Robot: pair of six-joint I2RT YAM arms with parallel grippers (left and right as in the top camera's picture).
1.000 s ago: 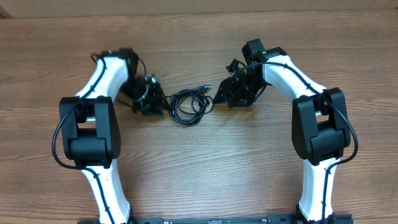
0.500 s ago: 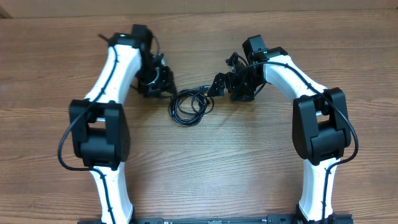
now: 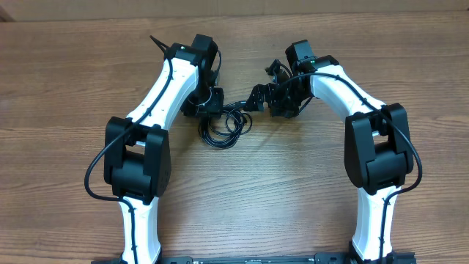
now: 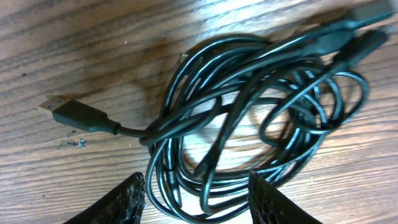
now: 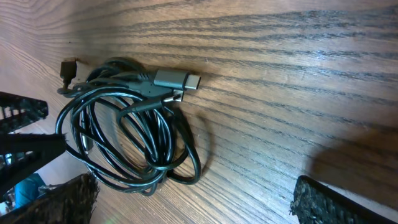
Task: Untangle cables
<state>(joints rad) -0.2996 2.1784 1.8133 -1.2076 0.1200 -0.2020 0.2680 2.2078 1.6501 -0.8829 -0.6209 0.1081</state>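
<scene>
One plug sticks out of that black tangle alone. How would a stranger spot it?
On the wooden table lies one tangled coil of thin black cables. A short stretch of cord leaves its edge and ends in a plug on bare wood. It is a flat black block with a metal tip, alone, while the other plugs bunch together across the coil.

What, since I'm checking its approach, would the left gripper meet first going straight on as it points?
Probably the cables, coiled just ahead of the left gripper, nearest loops between its open fingers; depth is unclear.
</scene>
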